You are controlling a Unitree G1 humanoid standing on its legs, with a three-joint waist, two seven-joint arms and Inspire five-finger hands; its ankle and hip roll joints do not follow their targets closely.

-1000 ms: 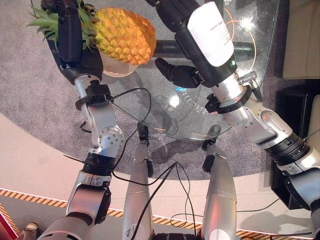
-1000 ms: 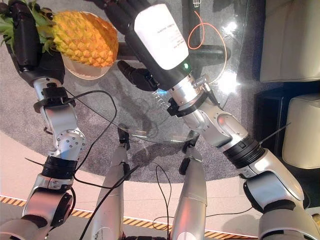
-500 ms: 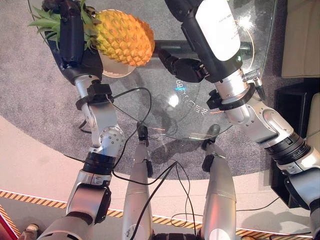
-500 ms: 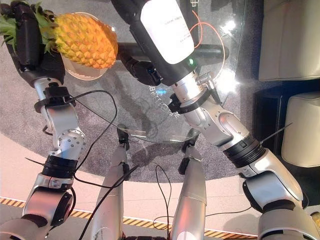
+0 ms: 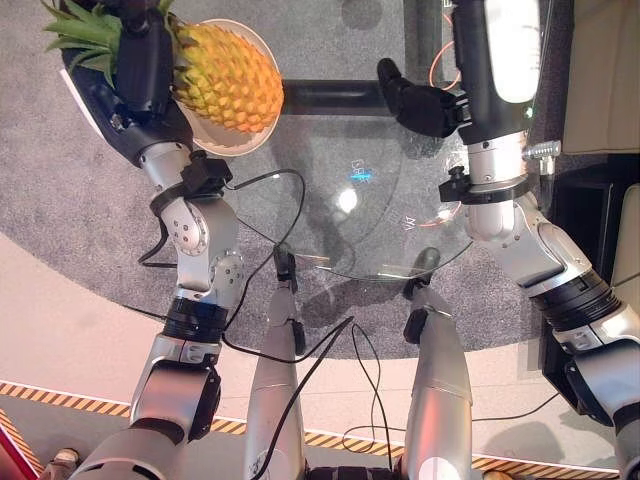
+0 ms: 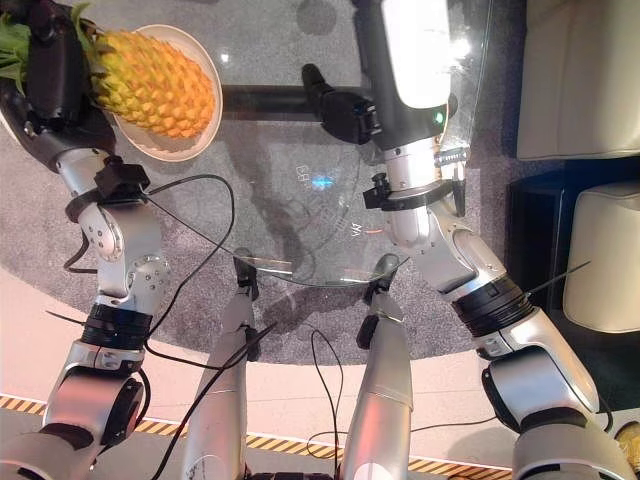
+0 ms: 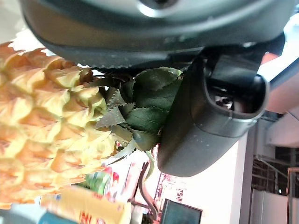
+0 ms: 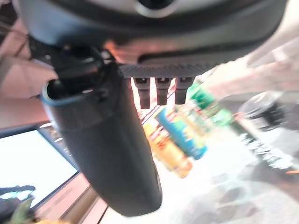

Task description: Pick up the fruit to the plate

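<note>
— One pineapple point(image 5: 225, 78), seen from the left eye: where is it?
— Over the white plate point(image 5: 262, 52) at the far left of the round glass desk point(image 5: 400, 215), its leafy crown clenched in the left hand point(image 5: 140, 70).
— And from the right eye?
— Same fruit above the same plate; the right hand point(image 6: 340, 105) hovers apart over the glass, near a dark bar under it, thumb out, grasping nothing.
— The left wrist view?
— The thumb point(image 7: 210, 116) presses into the green leaves beside the scaly yellow body.
— The right wrist view?
— Straight fingers point(image 8: 161, 91) and thumb, released, with blurred colourful packages point(image 8: 182, 135) beyond.
</note>
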